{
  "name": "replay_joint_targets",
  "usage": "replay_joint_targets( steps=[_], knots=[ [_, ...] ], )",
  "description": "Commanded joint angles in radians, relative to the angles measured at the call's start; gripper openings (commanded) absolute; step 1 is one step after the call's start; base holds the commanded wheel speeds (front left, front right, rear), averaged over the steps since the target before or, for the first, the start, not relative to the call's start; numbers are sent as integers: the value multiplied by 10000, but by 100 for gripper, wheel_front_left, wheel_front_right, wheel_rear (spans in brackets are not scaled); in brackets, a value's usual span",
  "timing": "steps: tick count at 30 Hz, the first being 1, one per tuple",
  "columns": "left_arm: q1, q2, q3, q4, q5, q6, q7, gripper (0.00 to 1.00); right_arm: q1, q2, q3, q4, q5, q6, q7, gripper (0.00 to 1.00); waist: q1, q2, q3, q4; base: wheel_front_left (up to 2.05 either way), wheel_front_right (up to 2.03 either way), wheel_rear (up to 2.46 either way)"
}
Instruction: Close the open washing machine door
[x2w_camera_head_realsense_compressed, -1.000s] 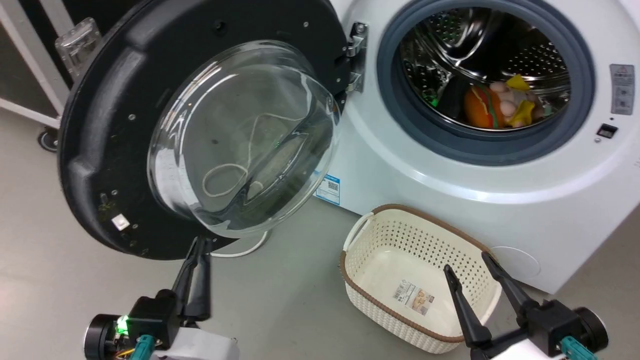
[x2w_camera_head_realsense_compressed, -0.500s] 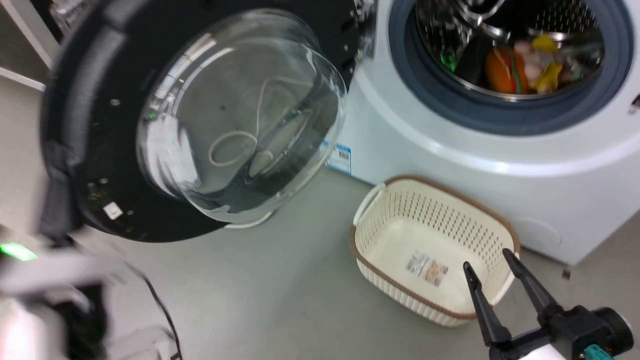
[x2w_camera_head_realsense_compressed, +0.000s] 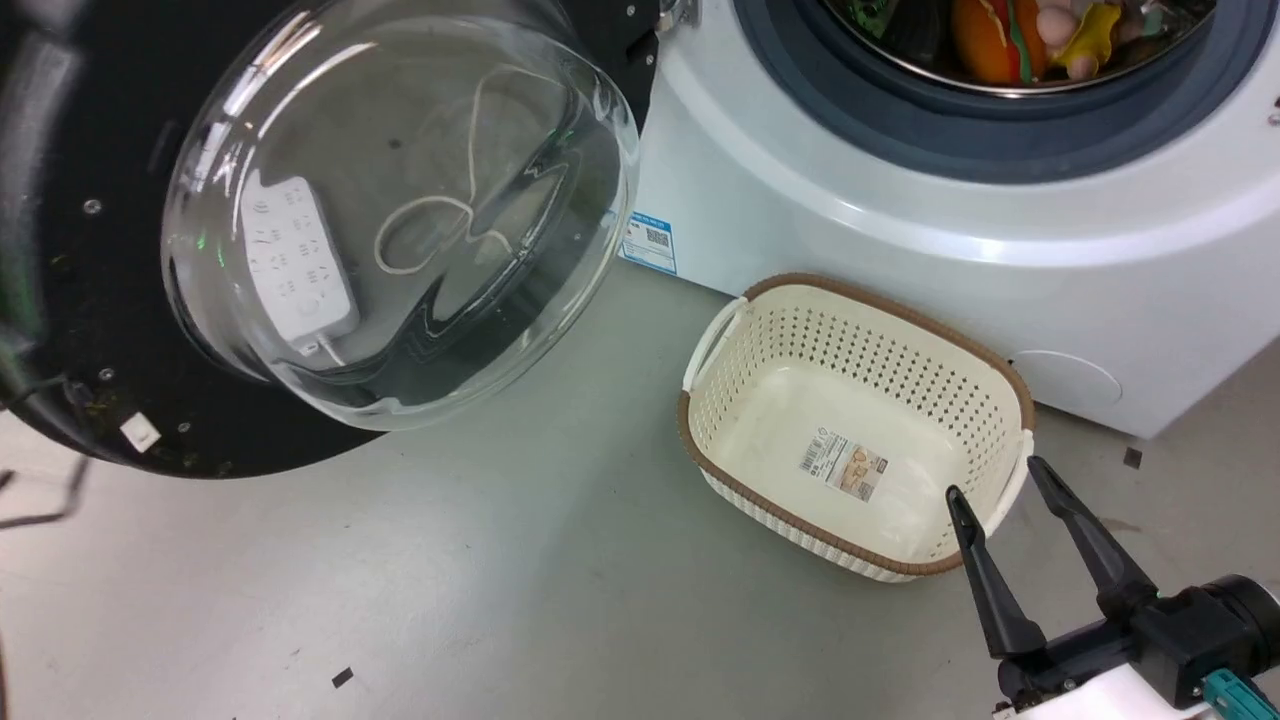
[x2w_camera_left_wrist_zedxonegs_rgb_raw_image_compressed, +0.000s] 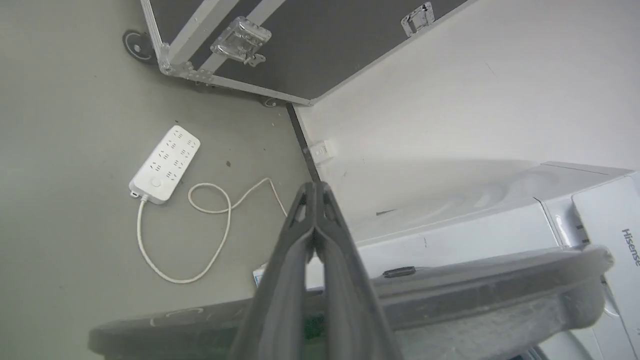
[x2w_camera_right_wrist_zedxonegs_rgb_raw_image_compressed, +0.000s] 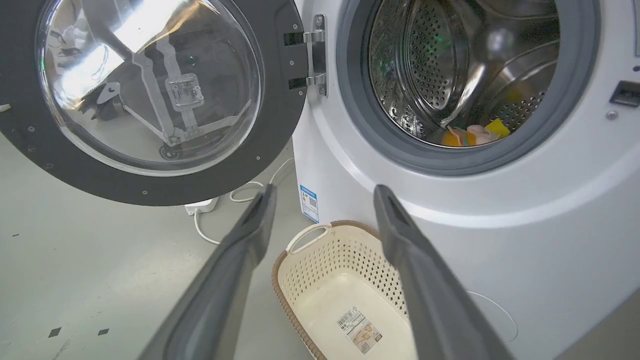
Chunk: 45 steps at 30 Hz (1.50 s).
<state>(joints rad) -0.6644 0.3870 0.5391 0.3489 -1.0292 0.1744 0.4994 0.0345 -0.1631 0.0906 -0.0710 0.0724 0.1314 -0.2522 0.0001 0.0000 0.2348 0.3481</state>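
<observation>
Pressing its two fingers flat together, the left hand (x2w_camera_left_wrist_zedxonegs_rgb_raw_image_compressed: 314, 187) is gripping nothing. It is pointing across the dark outer edge of the washing machine door (x2w_camera_left_wrist_zedxonegs_rgb_raw_image_compressed: 475, 295), and I cannot tell whether it is touching it. The right hand (x2w_camera_head_realsense_compressed: 993, 478) is standing spread wide and empty near the cream basket (x2w_camera_head_realsense_compressed: 720, 345) on the floor. The door is hanging swung wide open on its metal hinge (x2w_camera_right_wrist_zedxonegs_rgb_raw_image_compressed: 315, 60), left of the drum opening (x2w_camera_right_wrist_zedxonegs_rgb_raw_image_compressed: 465, 75), its glossy black ring framing a bulging clear glass bowl. The machine's side is showing the word "Hisense" (x2w_camera_left_wrist_zedxonegs_rgb_raw_image_compressed: 631, 247); a blue-and-white QR sticker (x2w_camera_head_realsense_compressed: 650, 243) is sitting at its lower front corner, too small to read.
</observation>
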Motion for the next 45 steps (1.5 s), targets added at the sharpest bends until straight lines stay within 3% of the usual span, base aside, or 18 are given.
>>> replay_joint_targets(
  steps=[1,9,13,17,19,24,28,33,40,45],
  knots=[
    [-246,147,56,197,-494,77,754,0,-95,-85,46,-40,78,-7,-95,100,-1,0,23,-21,0,0,0],
    [633,-13,-414,-617,-2137,-136,4274,0,-33,-18,-8,62,90,-7,-95,100,-1,0,-189,-161,0,0,0],
    [1242,-240,-530,-1280,-2674,-77,5297,0,8,80,-65,149,74,-7,-95,100,-1,0,-404,-166,0,0,0],
    [2333,-892,-927,-2589,-3283,-107,6447,0,61,304,-162,314,9,-7,-95,100,-1,0,-819,-207,0,0,0],
    [2546,-1088,-1104,-2849,-3356,-152,6623,0,69,346,-192,339,-9,-7,-95,100,-1,0,-890,-211,0,0,0],
    [3513,-2286,-2184,-4143,-3385,-236,6978,0,42,458,-300,401,-97,-7,-95,100,-1,0,-1065,-326,0,0,0],
    [4232,-3087,-3044,-4907,-3457,-312,6784,0,-3,524,-491,408,-160,-7,-95,100,-1,0,-1115,-583,0,0,0],
    [5014,-3354,-4660,-5152,-4067,-694,5902,0,-38,526,-999,391,-259,-7,-95,100,-1,0,-1013,-1073,0,0,0],
    [5044,-3365,-7523,-4324,-4960,-1569,2670,0,-282,347,-1825,309,-299,-7,-95,100,-1,0,-610,-2293,0,0,0],
    [4229,-3366,-8920,-3152,-5234,-2078,559,0,-504,240,-2147,297,-185,-7,-95,100,-1,0,-198,-3349,0,0,0]
  ],
)
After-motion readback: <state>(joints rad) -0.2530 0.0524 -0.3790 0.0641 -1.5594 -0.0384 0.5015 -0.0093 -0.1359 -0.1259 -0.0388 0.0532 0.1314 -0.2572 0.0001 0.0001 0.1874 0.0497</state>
